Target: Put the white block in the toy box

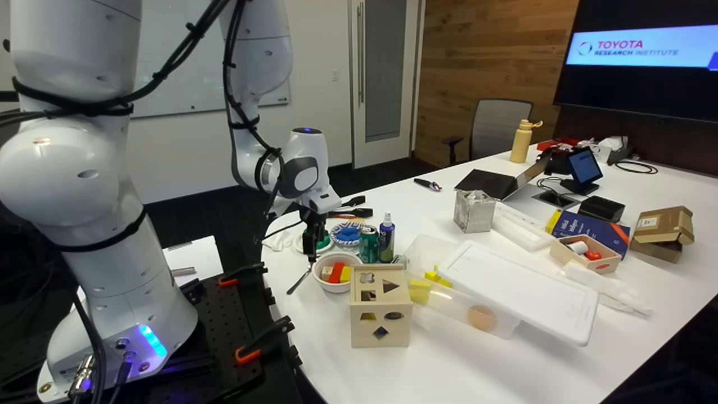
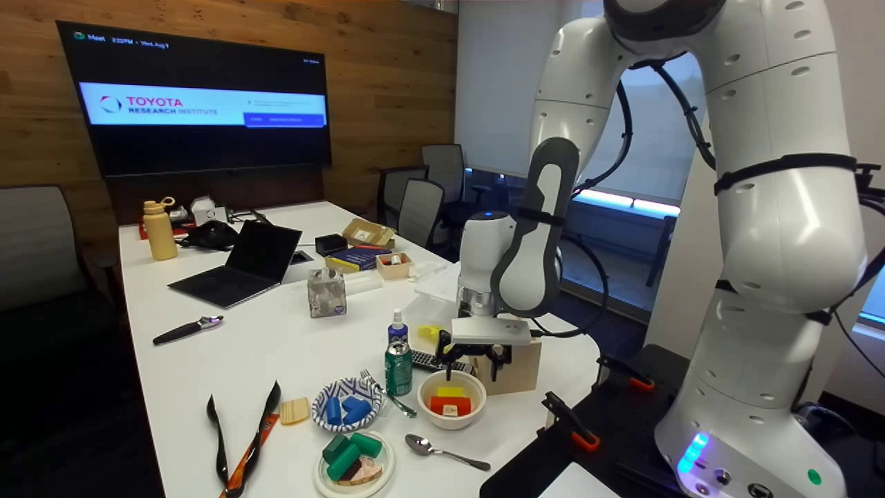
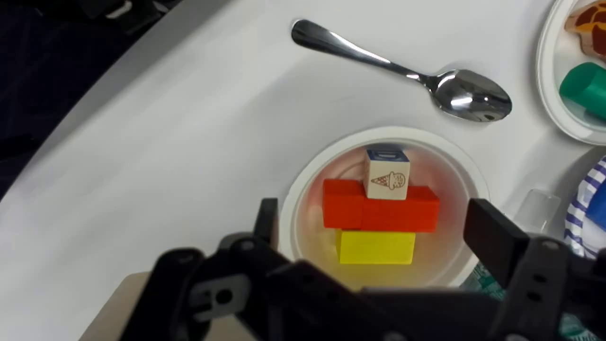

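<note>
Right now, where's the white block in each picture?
In an exterior view: white block below and slightly left of center, in the bowl.
In an exterior view: white block well below center, in the bowl.
Wrist view: white block right of center, nearly mid-height, in the bowl.
Shared landmark: the bowl holding it.

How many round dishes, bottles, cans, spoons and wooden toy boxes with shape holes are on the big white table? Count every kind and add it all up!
Round dishes: 3 (white bowl, white plate, patterned dish)
Bottles: 2 (yellow bottle, spray bottle)
Green can: 1
Metal spoon: 1
Wooden toy box with shape holes: 1
Total: 8
</note>
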{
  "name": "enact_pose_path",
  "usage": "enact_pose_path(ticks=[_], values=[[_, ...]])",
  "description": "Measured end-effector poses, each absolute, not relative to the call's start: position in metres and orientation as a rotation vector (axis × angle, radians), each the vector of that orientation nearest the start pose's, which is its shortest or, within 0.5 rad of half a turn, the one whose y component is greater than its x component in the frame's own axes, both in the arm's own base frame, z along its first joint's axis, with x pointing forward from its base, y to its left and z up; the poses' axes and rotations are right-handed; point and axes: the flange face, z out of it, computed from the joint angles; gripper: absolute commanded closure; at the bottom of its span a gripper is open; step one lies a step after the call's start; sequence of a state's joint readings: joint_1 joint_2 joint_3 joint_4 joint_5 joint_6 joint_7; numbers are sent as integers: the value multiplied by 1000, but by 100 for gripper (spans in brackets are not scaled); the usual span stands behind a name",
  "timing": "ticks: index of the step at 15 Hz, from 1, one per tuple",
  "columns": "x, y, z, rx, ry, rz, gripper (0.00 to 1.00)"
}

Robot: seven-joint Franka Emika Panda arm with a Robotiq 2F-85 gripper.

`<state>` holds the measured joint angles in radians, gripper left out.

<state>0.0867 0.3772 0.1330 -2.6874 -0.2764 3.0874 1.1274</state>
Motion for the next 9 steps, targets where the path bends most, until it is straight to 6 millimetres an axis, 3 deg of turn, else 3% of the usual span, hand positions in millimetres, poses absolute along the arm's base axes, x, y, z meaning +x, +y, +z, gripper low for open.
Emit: enact_pose_path(ticks=[5, 9], values=[[386, 126, 79, -2919, 991, 86, 0], [400, 130, 65, -2908, 1001, 92, 0]])
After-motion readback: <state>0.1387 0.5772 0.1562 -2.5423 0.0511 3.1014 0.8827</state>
